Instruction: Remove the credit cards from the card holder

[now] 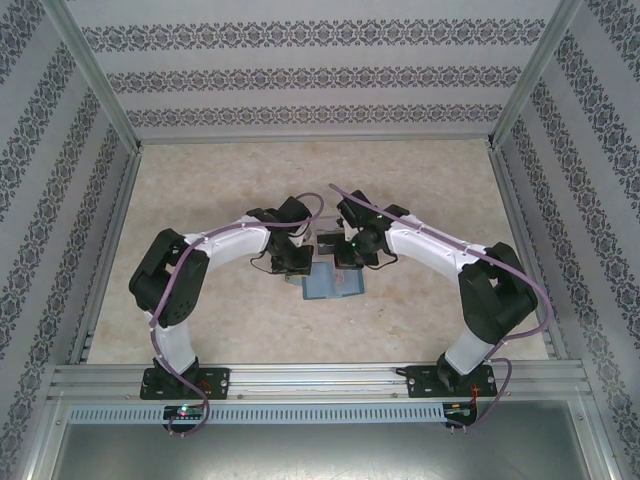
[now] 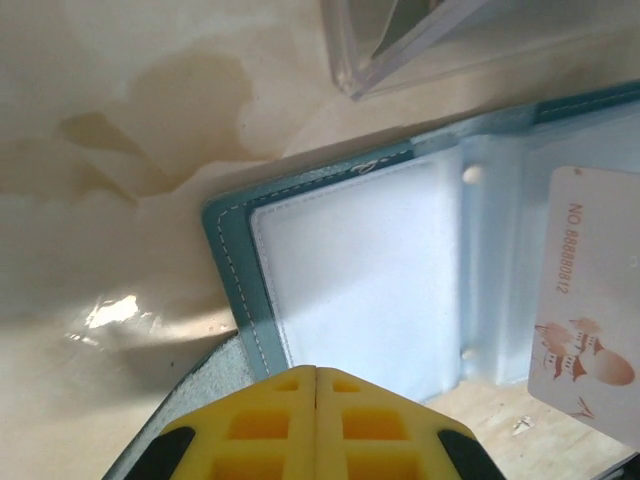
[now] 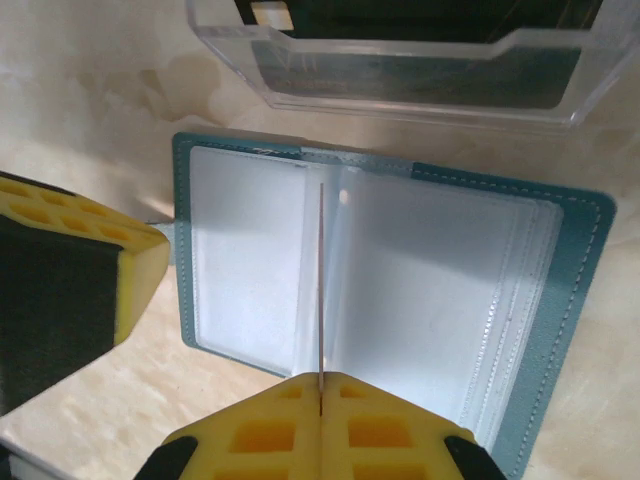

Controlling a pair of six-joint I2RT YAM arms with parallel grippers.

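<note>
The right gripper [image 3: 320, 378] has its jaws pressed together on a credit card [image 2: 590, 300]. It pinches the card by one edge, so the card stands on end over the middle fold of the card holder [image 3: 430, 290]. The far end of the card is clear of its sleeve.

Just beside it, the left gripper [image 2: 316, 375] has its jaws shut with nothing between them. It sits at the left edge of the holder's cover, and it looks placed to pin the holder down, though I can't make out contact.

The holder lies open and flat on the worktop [image 1: 230, 190], clear pockets up, between the two arms.

To my eye the job now is to carry the card away. The two grippers are close together, so the right one should come away from its neighbour.

Beyond the holder stands a clear plastic piece [image 3: 420, 80]. The freed card is best laid on bare worktop, away from it.
</note>
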